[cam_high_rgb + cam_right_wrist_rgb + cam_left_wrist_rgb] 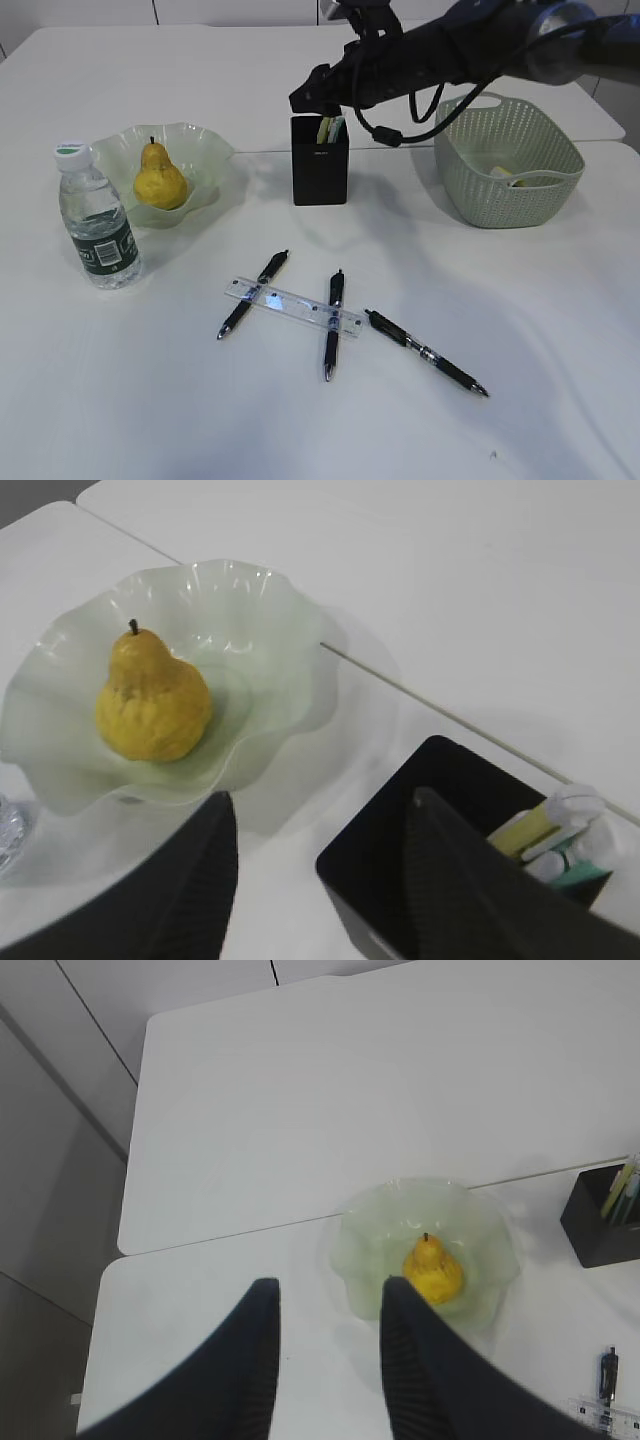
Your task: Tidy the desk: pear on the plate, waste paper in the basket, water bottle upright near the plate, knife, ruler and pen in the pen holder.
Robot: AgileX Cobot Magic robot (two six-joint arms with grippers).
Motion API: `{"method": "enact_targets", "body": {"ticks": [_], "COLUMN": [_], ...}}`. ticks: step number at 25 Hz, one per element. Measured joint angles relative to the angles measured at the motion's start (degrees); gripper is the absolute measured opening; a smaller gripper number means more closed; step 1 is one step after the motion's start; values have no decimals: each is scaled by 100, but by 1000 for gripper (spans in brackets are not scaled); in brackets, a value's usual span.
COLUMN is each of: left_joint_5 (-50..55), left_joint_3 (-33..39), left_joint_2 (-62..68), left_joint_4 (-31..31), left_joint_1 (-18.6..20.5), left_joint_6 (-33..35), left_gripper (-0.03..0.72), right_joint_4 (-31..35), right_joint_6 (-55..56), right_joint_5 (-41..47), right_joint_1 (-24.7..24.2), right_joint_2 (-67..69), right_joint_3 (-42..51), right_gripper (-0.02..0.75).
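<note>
Currently: pen holder [320, 172], black, mid-desk [480, 420], already holding pale yellow and teal items. Right gripper [320, 880] directly above it, fingers [190, 880] spread, empty; withdraw straight up to avoid tipping it. Left gripper [325, 1360] partly open, empty, high up, short of plate [480, 1230] with pear [432, 1272]. Three pens [333, 322] and ruler [292, 301] outstanding. Holder's pale logo and bottle [97, 217] label illegible.

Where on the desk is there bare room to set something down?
Free: the near-left corner in front of the water bottle, and the right side between basket and pens. Crowded: the ruler cluster at centre.
</note>
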Motion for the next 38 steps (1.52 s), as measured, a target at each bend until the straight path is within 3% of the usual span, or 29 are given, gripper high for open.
{"method": "enact_targets", "body": {"ticks": [9, 12, 15, 21, 28, 33, 38], "left_joint_5": [0, 0, 0, 0, 0, 0, 13], "left_joint_3": [0, 0, 0, 0, 56, 813, 1846], "left_joint_2": [0, 0, -37, -447, -1363, -2055, -2567], "left_joint_4": [0, 0, 0, 9, 263, 399, 466], "left_joint_1": [0, 0, 0, 0, 0, 0, 0], "left_joint_6": [0, 0, -32, -86, -115, -262, -432], "left_gripper": [237, 237, 237, 237, 237, 237, 239], "right_joint_4": [-2916, -3486, -3717, -4038, -4560, -5173, -5402], "right_joint_6": [2691, 3162, 3513, 4048, 4230, 4506, 4696], "right_joint_5": [1887, 2687, 3271, 3365, 3374, 3394, 3420], "right_joint_1": [0, 0, 0, 161, 1180, 1848, 2041], "right_joint_2": [-1039, -1231, -1360, -1459, -1472, -1472, -1472], "right_joint_3": [0, 0, -3, -3, -3, -3, -3], "right_gripper": [428, 428, 428, 428, 449, 512, 536]}}
